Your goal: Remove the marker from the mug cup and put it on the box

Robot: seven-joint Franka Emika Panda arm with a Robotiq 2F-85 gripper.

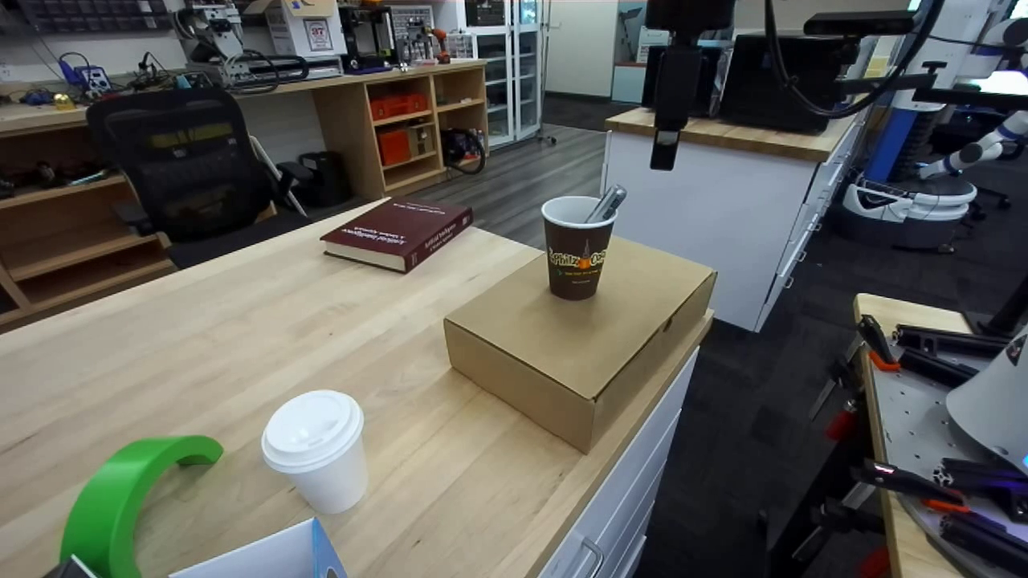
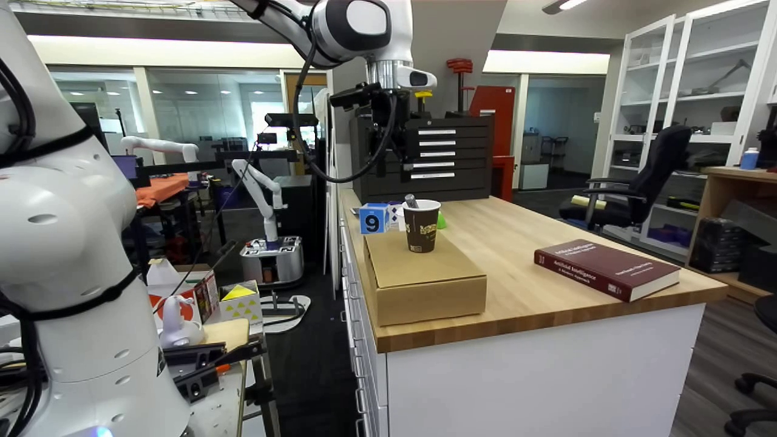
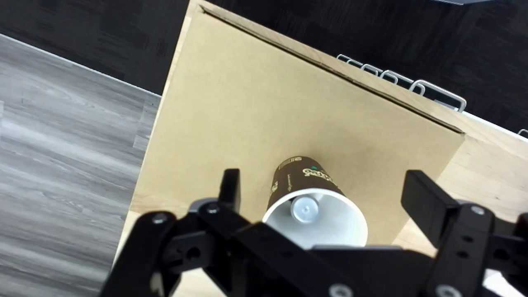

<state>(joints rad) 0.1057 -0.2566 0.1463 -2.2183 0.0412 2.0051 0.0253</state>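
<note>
The brown paper mug cup (image 1: 575,265) with a white rim stands upright on the flat tan cardboard box (image 1: 514,321); the cup (image 2: 421,230) and box (image 2: 431,270) also show in the other exterior view. The marker (image 1: 607,204), greyish here, leans in the cup with its top above the rim (image 2: 411,201). In the wrist view its round end (image 3: 305,209) shows inside the cup (image 3: 301,177), against the wall; its lower part is hidden. My gripper (image 3: 321,185) is open and empty, above the cup and box (image 3: 247,103); it also shows in both exterior views (image 1: 664,150) (image 2: 393,172).
A dark red book (image 1: 397,231) lies on the wooden table (image 1: 201,353) beyond the box. A white-lidded cup (image 1: 317,449) and a green arch (image 1: 120,498) stand on the table. A blue block (image 2: 374,218) and a black tool chest (image 2: 452,158) stand behind. The box sits near the table edge.
</note>
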